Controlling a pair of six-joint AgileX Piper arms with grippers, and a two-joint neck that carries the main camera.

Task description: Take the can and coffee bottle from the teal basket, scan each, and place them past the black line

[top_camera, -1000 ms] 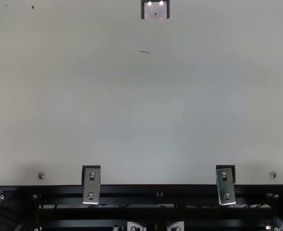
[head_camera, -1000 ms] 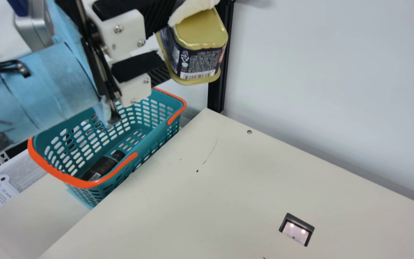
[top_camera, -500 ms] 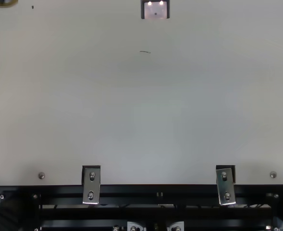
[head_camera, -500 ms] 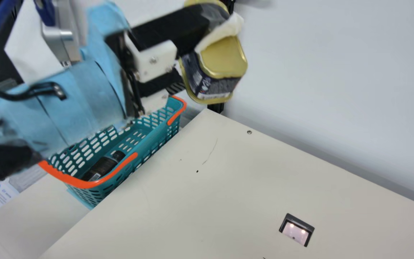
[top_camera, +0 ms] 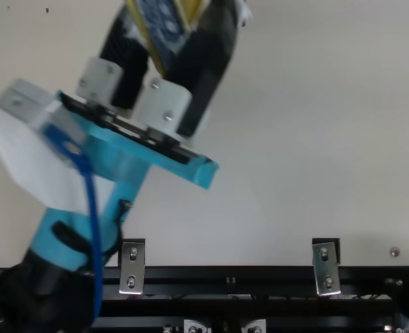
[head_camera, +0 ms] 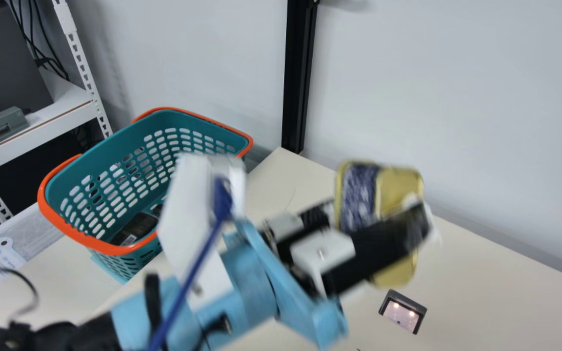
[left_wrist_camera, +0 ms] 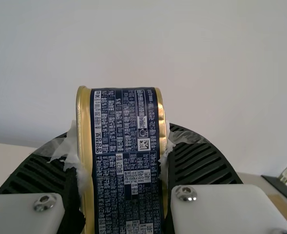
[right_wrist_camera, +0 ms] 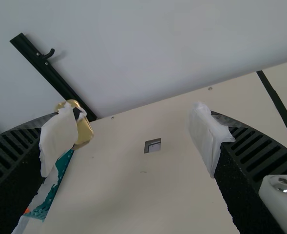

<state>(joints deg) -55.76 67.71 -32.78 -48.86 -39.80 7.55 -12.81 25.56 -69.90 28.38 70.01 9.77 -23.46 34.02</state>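
Pale wall (head_camera: 456,97) behind, the can (head_camera: 397,187) (gold-rimmed) snug between the left fingers (head_camera: 383,241).

Pale wall (head_camera: 456,97), black post (head_camera: 298,73), white rack (head_camera: 82,61); grey box (head_camera: 5,68), perhaps an appliance

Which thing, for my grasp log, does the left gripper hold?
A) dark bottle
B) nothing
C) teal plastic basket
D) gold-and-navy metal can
D: the left gripper has black ribbed fingers on both sides of the gold-and-navy metal can; the dark bottle lies in the teal plastic basket.
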